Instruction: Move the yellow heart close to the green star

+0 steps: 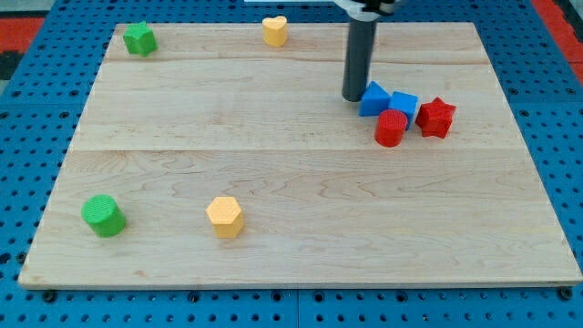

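Note:
The yellow heart (pixel 274 30) sits near the view's top edge of the wooden board, left of centre. The green star (pixel 139 38) lies at the board's top left corner, well to the left of the heart. My tip (pixel 353 97) rests on the board at the right of centre, touching the left side of a blue triangular block (pixel 372 98). The tip is to the right of and below the yellow heart, about a quarter of the board's width from it.
A blue cube (pixel 404 104), a red cylinder (pixel 392 128) and a red star (pixel 436 117) cluster right of the tip. A green cylinder (pixel 103 215) and a yellow hexagon (pixel 224 217) lie at the bottom left. The board (pixel 301 264) lies on a blue pegboard.

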